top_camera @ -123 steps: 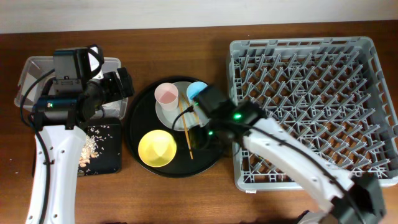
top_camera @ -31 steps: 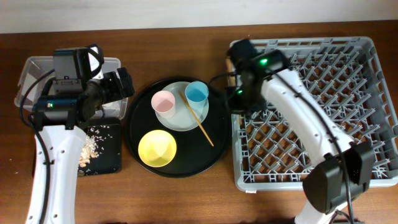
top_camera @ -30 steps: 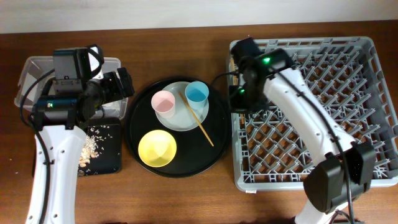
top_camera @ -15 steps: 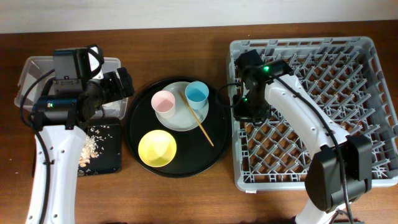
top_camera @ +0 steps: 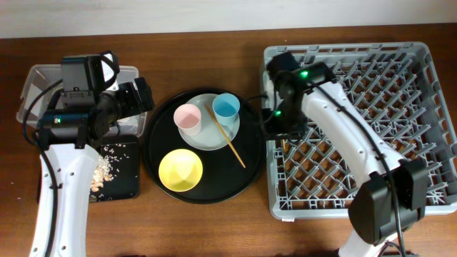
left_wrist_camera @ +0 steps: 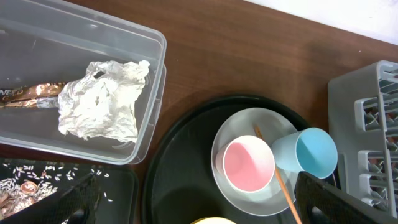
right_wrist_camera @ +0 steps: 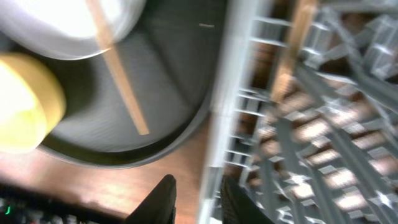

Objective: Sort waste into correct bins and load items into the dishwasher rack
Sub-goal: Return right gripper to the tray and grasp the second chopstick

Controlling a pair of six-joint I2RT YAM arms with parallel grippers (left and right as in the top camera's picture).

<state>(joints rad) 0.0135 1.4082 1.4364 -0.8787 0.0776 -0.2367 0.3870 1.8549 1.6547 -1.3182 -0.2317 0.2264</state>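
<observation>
Brown wooden worktop (top_camera: 214, 228) carries everything. In the blurred right wrist view one wooden chopstick (right_wrist_camera: 292, 43) lies among the pegs just inside the left edge of the dishwasher rack (top_camera: 371, 50). It sits apart from the right gripper (right_wrist_camera: 199, 190), whose jaws stand a little apart with nothing clamped between them. The step in hand looks like releasing this stick.

To finish it well, the jaws should spread wider before the arm rises. The lift should go straight up so the fingers do not catch a peg or drag the stick over the rack's wall. Whether the stick has settled fully between the pegs cannot be told from the blur.

The other chopstick (top_camera: 227, 135) lies slanted across the grey-green plate (top_camera: 207, 139), its lower end out on the round black tray (top_camera: 161, 146). That lower end seems the better place to grasp, since the light blue cup (top_camera: 226, 107) stands just beside the upper end and the pink cup (top_camera: 189, 118) is near. The yellow bowl (top_camera: 180, 171) sits well clear.

Farther left, the napkin (left_wrist_camera: 102, 102) and wrapper (left_wrist_camera: 25, 96) lie in the clear box (top_camera: 43, 75), and the food scraps (top_camera: 103, 168) on the flat black tray (top_camera: 121, 178). The left gripper (left_wrist_camera: 199, 183) hangs above them, jaws wide and empty.
</observation>
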